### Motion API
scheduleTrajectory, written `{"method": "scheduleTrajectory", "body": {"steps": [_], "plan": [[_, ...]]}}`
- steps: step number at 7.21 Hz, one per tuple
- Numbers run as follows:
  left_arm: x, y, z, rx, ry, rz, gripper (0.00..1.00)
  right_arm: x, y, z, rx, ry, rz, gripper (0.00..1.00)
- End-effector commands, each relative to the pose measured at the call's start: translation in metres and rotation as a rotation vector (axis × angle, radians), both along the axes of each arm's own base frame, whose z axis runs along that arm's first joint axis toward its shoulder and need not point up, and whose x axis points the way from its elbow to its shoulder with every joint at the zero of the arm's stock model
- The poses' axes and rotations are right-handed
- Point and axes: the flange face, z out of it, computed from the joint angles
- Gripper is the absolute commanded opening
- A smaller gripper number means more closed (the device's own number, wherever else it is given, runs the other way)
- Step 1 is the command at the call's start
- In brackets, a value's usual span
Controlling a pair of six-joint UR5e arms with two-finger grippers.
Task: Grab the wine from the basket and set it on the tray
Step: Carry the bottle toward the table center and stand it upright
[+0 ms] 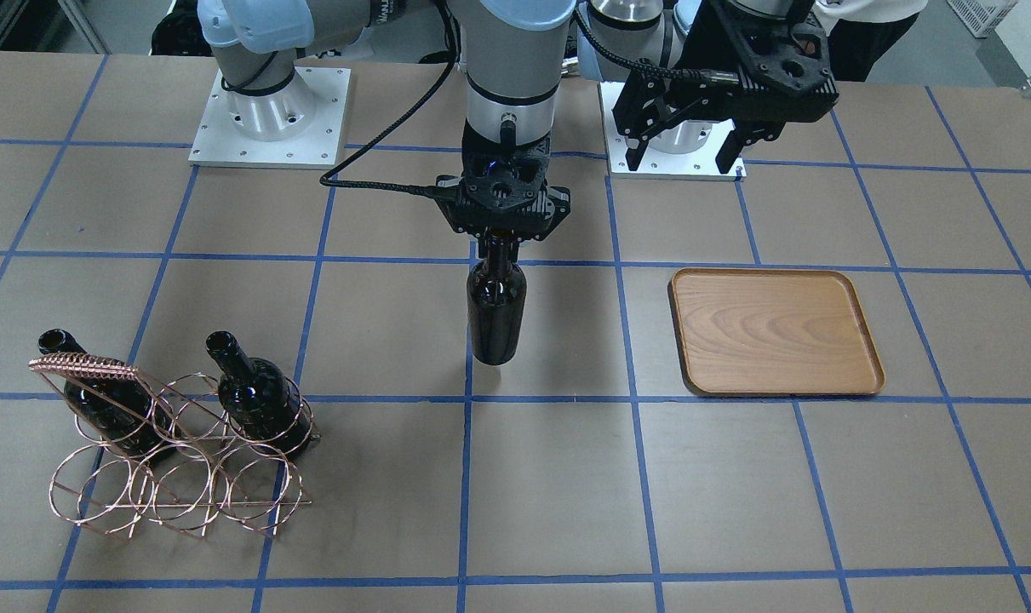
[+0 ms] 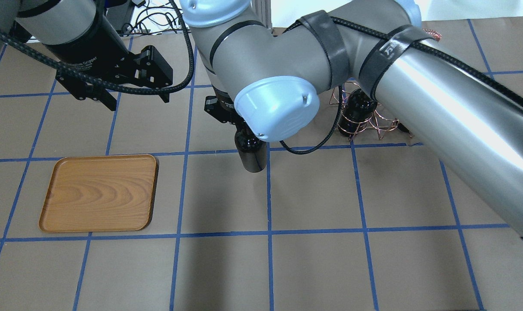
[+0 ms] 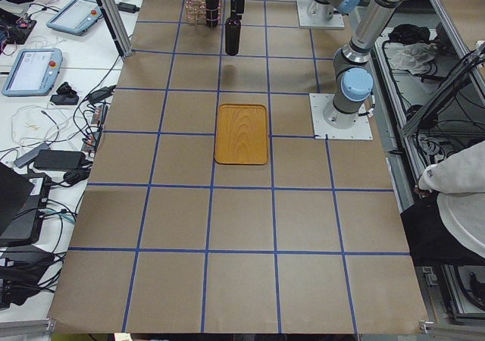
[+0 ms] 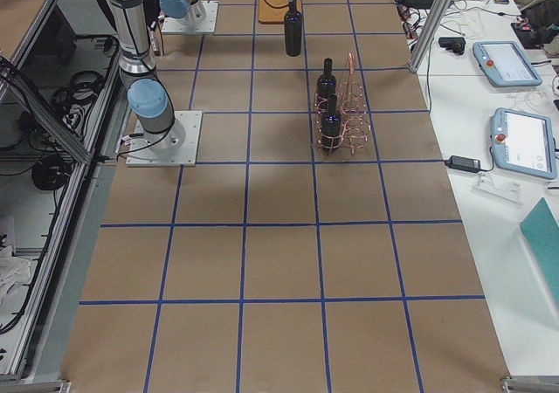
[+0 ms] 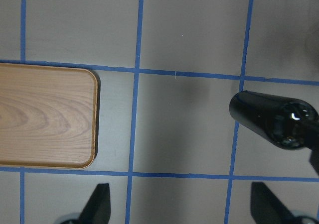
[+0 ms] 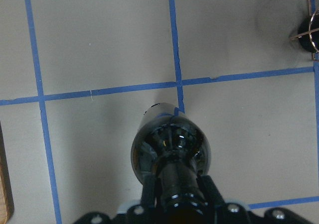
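Note:
My right gripper [image 1: 500, 240] is shut on the neck of a dark wine bottle [image 1: 496, 311] and holds it upright above the table, between the basket and the tray. The bottle also shows in the overhead view [image 2: 252, 153] and the right wrist view [image 6: 169, 147]. The copper wire basket [image 1: 179, 464] stands on the table with two more dark bottles [image 1: 255, 396] in it. The wooden tray [image 1: 775, 334] lies empty; it also shows in the overhead view [image 2: 99, 192]. My left gripper [image 1: 684, 153] is open and empty, up behind the tray.
The table is brown with a grid of blue tape lines. The two arm bases [image 1: 268, 115] stand on white plates at the robot's edge. Tablets and cables lie on a side bench [image 3: 45, 61] beyond the table's far edge.

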Motion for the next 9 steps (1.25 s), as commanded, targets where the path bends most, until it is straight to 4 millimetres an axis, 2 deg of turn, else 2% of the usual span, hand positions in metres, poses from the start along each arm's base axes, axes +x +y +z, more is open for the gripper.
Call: {"method": "scheduleTrajectory", "body": {"steps": [1,3,4,5,6,7,8,9], "plan": [[0.014,-0.003,0.002,-0.003,0.004,0.024,1.00,0.005,0.000,-0.027,0.023,0.008,0.023,0.06],[0.015,-0.002,0.002,0.000,0.002,0.026,1.00,0.007,-0.005,-0.031,-0.004,0.004,0.031,0.13],[0.015,-0.001,0.002,0.002,0.002,0.026,1.00,0.007,-0.005,-0.030,-0.011,0.001,0.029,0.32],[0.015,-0.001,0.002,0.002,0.002,0.026,1.00,0.003,-0.003,-0.029,0.004,0.015,0.027,0.42],[0.014,-0.001,0.002,0.002,0.002,0.024,1.00,0.002,-0.001,-0.028,0.022,0.021,0.029,0.75],[0.014,-0.001,0.002,0.002,0.002,0.024,1.00,-0.001,-0.006,-0.020,0.001,0.024,0.022,0.77],[0.014,-0.001,0.002,0.002,0.002,0.024,1.00,-0.004,-0.012,-0.006,-0.019,0.001,0.012,1.00],[0.014,-0.001,0.002,0.002,0.002,0.024,1.00,-0.023,-0.032,0.018,-0.054,-0.008,0.046,1.00]]}}
